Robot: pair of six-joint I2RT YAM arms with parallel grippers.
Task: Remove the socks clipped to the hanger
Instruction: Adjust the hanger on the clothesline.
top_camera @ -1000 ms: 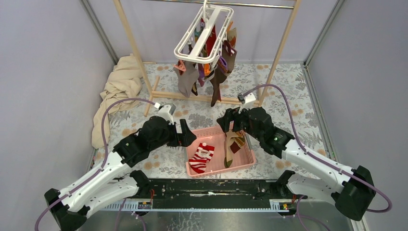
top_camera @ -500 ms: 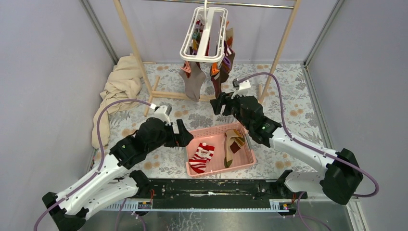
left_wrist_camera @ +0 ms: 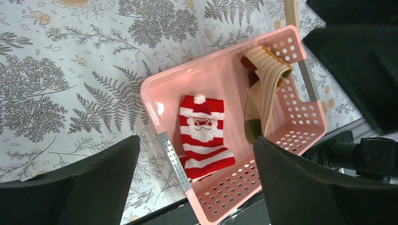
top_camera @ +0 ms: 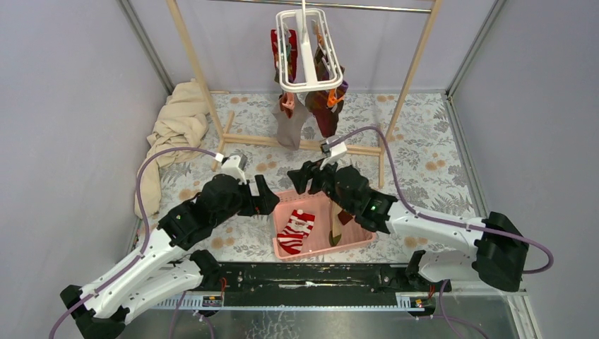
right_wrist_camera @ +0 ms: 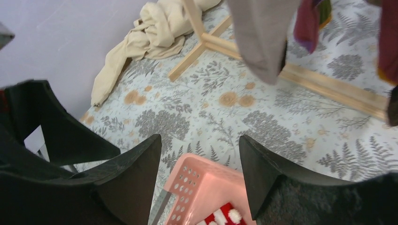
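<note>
Socks (top_camera: 288, 121) hang clipped under hanger (top_camera: 304, 53) on rail (top_camera: 367, 7), above and beyond both arms; two more lie in basket (left_wrist_camera: 151, 112). Right gripper (right_wrist_camera: 199, 140) jaws apart, empty, aimed toward grey sock (right_wrist_camera: 263, 42). Left gripper (left_wrist_camera: 195, 140) wide, empty, over basket. Risk: hanger hangs free on hook; pull on sock may swing or unhook it, or pinch may catch neighbour sock too

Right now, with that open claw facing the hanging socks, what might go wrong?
1. The hanger hangs from the rail by a single hook. A tug on a clipped sock may swing or twist the hanger rather than free the sock.
2. The open right gripper faces several socks bunched close together. It might pinch two at once, or catch a clip.
</note>
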